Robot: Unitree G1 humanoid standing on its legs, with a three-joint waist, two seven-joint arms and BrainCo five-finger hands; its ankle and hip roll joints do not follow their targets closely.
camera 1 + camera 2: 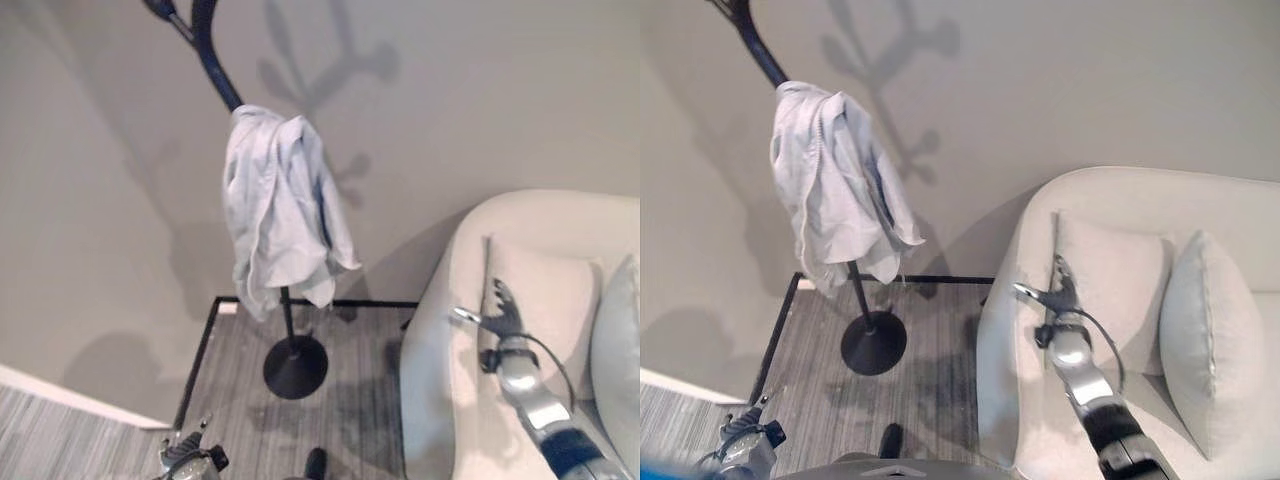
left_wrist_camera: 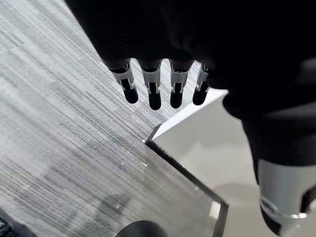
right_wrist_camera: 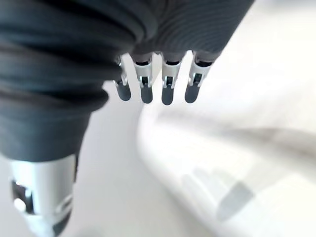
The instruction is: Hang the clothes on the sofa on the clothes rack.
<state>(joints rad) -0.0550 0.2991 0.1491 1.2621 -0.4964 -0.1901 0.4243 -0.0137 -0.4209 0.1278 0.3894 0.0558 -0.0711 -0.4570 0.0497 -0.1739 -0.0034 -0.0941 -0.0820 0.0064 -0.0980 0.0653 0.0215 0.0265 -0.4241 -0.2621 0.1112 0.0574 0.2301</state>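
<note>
The scene is unevenly lit. A branched shadow of the clothes rack (image 1: 213, 70) is thrown rightward onto the wall (image 1: 480, 90). The sofa (image 3: 237, 113) is blurred and washed out at close range.

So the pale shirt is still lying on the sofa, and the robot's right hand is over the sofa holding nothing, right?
Not quite: the pale shirt hangs on the clothes rack, as the left eye view shows. The right hand is indeed over the sofa, open and holding nothing.
</note>
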